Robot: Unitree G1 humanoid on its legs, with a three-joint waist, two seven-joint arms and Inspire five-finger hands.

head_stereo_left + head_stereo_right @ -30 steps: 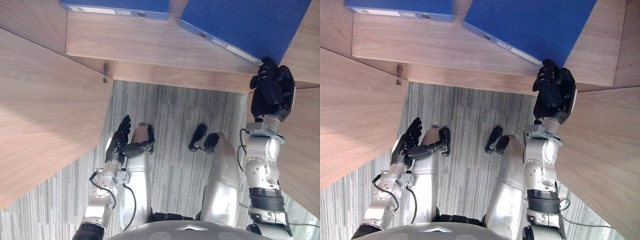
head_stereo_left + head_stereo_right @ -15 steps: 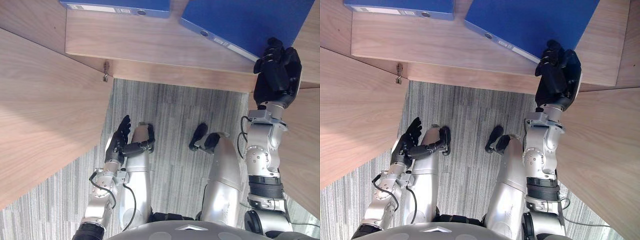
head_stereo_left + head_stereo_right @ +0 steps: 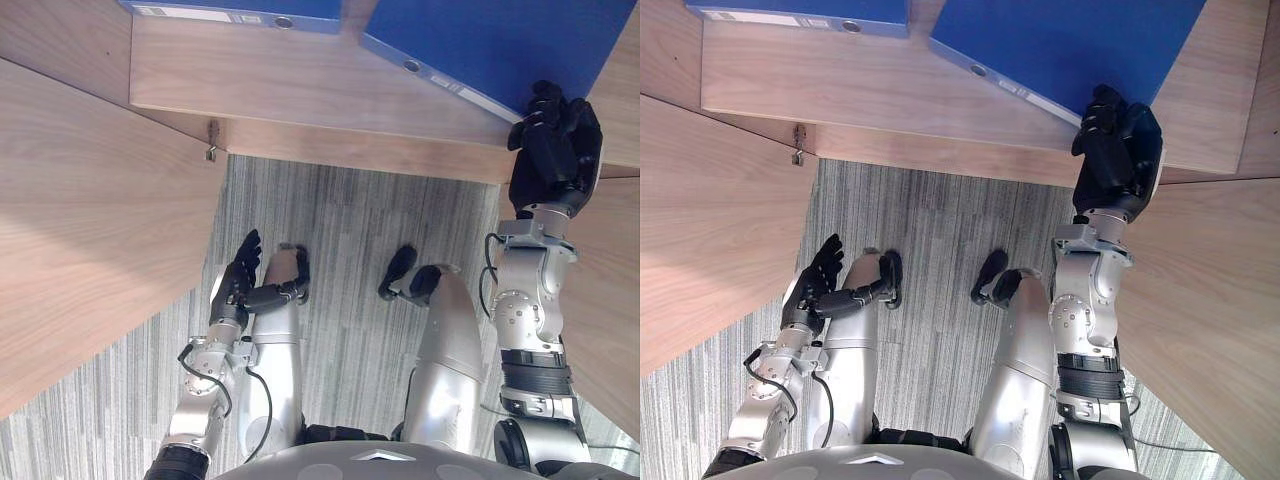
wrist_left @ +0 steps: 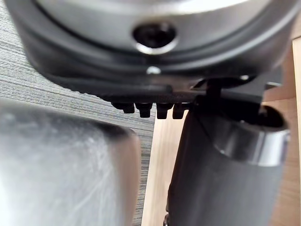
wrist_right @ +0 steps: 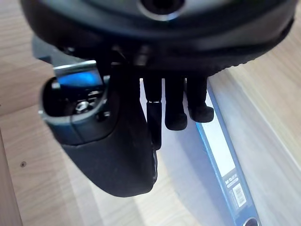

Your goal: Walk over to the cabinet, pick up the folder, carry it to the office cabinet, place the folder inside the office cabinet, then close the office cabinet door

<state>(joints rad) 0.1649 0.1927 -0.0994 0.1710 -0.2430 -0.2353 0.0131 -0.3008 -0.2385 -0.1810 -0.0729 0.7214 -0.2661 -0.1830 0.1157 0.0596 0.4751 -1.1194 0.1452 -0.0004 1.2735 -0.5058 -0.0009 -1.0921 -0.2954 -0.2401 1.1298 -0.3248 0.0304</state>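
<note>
A blue folder (image 3: 490,45) lies flat and askew on the wooden cabinet shelf (image 3: 280,85), its labelled spine (image 5: 221,155) facing me. My right hand (image 3: 553,150) is raised at the folder's near corner. Its fingers (image 5: 174,103) are curled at the spine, the thumb stands apart, and nothing is clasped. My left hand (image 3: 235,280) hangs low beside the left leg over the carpet with straight fingers (image 4: 150,109) and holds nothing.
A second blue folder (image 3: 240,12) lies further left on the same shelf. An open wooden door (image 3: 90,220) juts toward me on the left, with a metal hinge (image 3: 211,143) at its corner. Another wooden panel (image 3: 610,300) stands at the right, close to my right arm.
My right hand has moved forward along the folder's near corner, and the folder has slid slightly deeper onto the shelf. The left hand has not moved.
</note>
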